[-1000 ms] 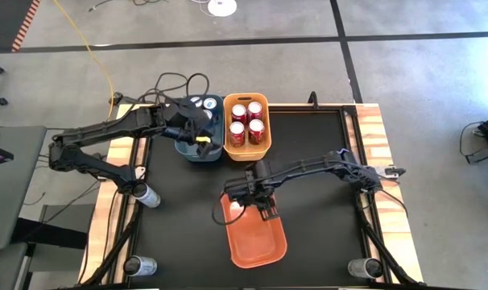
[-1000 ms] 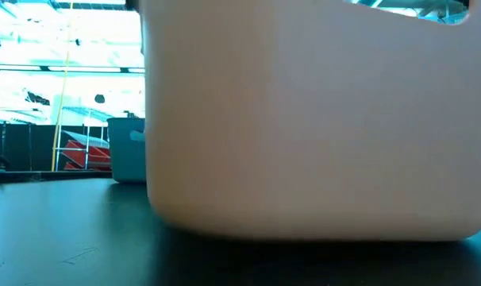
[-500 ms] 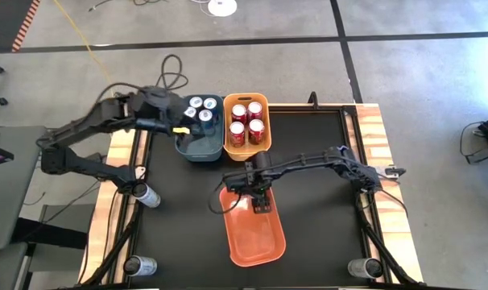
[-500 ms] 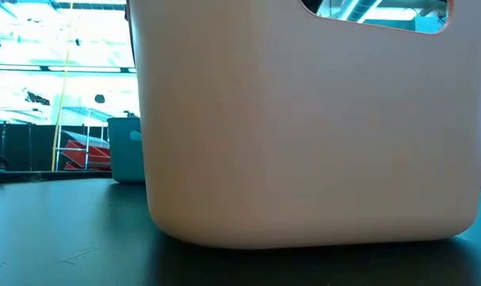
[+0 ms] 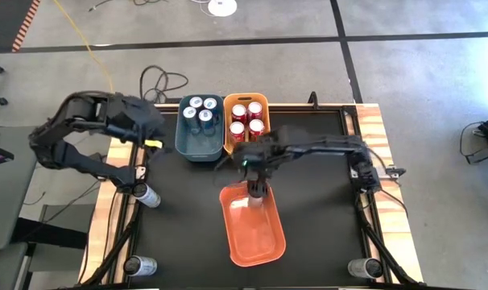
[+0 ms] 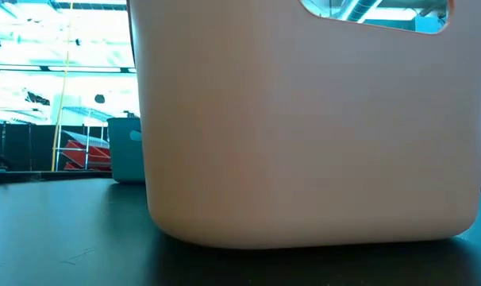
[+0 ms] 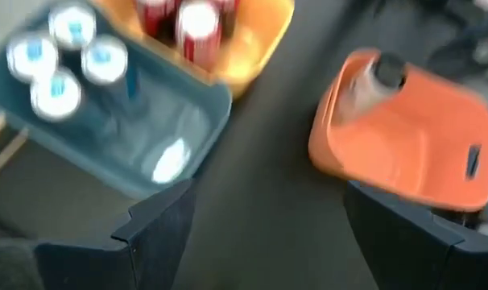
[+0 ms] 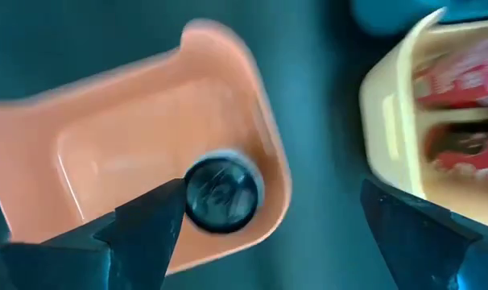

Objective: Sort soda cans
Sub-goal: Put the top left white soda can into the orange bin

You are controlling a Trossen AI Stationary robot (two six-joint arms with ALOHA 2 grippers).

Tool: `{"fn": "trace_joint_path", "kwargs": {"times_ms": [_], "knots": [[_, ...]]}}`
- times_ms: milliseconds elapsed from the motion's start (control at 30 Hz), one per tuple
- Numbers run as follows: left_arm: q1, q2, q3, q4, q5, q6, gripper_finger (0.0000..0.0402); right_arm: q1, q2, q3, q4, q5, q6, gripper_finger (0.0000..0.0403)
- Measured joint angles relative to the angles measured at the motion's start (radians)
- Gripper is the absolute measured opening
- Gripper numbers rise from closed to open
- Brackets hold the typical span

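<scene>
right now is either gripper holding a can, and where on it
Nothing is held. The right gripper is open above a dark can standing in the orange bin; the left gripper is open too.

Three bins are seen on the black counter (image 5: 179, 217): a blue bin (image 5: 197, 143), a yellow bin (image 5: 260, 101), an orange bin (image 5: 256, 234).

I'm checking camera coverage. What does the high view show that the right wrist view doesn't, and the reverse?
High view only: the four blue cans in the blue bin, the left gripper off to the table's left, and three cans at the table's edges. Right wrist view only: the dark can up close between open right fingers. Both: orange bin, yellow bin, the blue bin's edge, red cans.
</scene>
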Motion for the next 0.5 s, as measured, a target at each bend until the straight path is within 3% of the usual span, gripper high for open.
{"fn": "trace_joint_path", "kwargs": {"times_ms": [233,500], "knots": [[-0.119,-0.006,-0.069,-0.070,0.013,-0.176,0.0313,-0.056,-0.124,0.000,0.028,-0.001,0.053,0.0385],[-0.271,-0.100,-0.257,-0.071,0.033,-0.543,0.0313,-0.117,-0.265,0.000,-0.001,0.042,0.101,0.0384]]}}
